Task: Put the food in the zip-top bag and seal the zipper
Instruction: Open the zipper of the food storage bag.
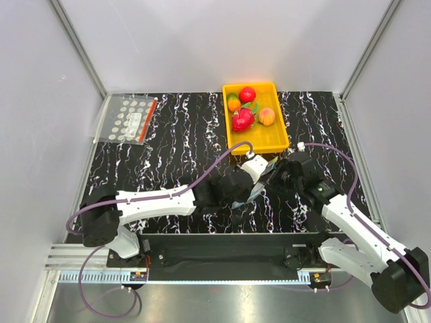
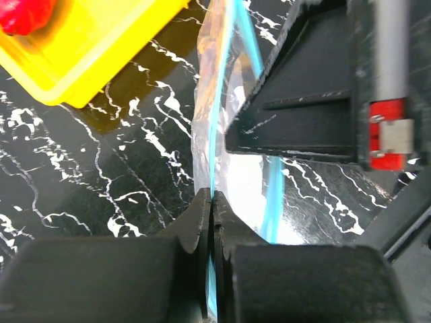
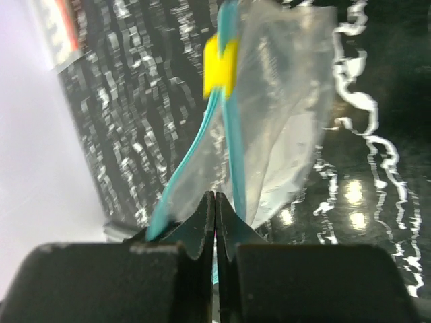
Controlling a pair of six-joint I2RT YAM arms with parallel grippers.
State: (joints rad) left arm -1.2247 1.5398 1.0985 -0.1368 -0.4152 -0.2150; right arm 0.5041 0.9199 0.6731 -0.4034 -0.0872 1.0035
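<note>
Zip-top bag (image 3: 283, 101) nr tray (image 1: 259, 146) w/ food (image 1: 267, 116)

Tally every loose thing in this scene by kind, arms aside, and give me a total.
Toy fruits: 4, all in the tray: red apple, orange-and-green one, big red one, peach-orange one
Bags: 2: zip-top bag, white-dotted bag
Trays: 1: yellow tray
Total: 7
</note>
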